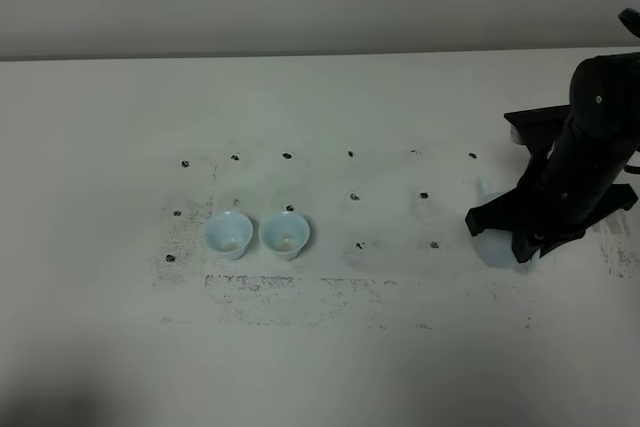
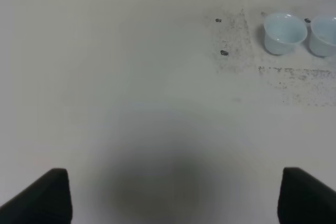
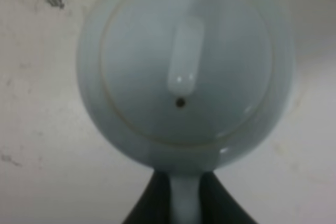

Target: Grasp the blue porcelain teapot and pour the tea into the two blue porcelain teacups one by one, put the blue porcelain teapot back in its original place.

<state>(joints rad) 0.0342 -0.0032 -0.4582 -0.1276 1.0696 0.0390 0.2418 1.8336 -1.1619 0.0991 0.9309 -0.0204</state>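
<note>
Teapot (image 1: 497, 247) and teacups (image 1: 228, 234) well apart, open tabletop (image 1: 400, 227) between them

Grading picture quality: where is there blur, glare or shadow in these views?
Right wrist view: teapot fills the frame, soft, small glare on its lid knob. Left wrist view: diffuse dark shadow on the table between blurred fingers; teacups fairly sharp. Exterior high view: even light, darker lower-left corner.
</note>
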